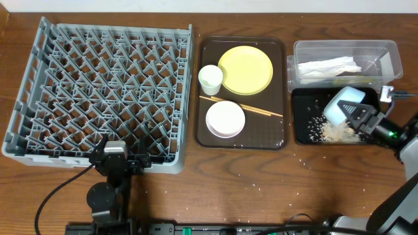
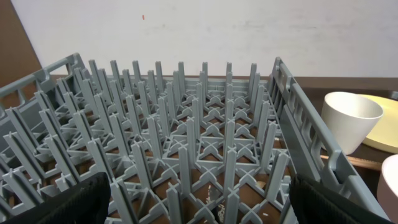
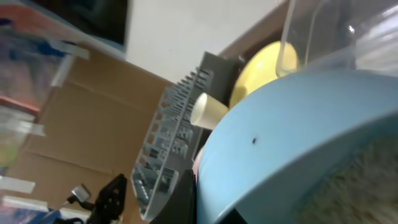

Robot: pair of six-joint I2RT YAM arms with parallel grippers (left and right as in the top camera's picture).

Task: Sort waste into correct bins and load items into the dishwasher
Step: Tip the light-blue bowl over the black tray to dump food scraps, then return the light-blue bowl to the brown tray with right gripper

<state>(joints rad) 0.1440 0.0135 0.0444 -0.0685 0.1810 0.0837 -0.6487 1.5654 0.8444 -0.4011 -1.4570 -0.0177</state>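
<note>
Brown wooden bench [image 1: 261, 183] against a pale wall, speckled with loose grains [image 1: 302, 156]. Left: grey dish rack [image 1: 98, 85]. Centre: brown serving tray [image 1: 269, 132] carrying yellow plate [image 1: 245, 69], white bowl [image 1: 225, 119], white cup [image 1: 210, 79], chopsticks [image 1: 241, 106]. Right: clear tub [image 1: 392, 52] holding napkin [image 1: 330, 66]; just in front, black tray [image 1: 304, 117] with rice heap [image 1: 334, 133]. Right end effector [image 1: 359, 116] clamped on light blue bowl [image 1: 344, 104], tipped over black tray. Left end effector [image 1: 119, 160] spread wide at rack's near edge, gripping nothing.

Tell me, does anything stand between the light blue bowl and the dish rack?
Yes. The brown tray lies between them, carrying the yellow plate, white cup, white bowl and chopsticks. The right gripper holds the light blue bowl over the black tray; it probably must pass above those to reach the dish rack.
</note>
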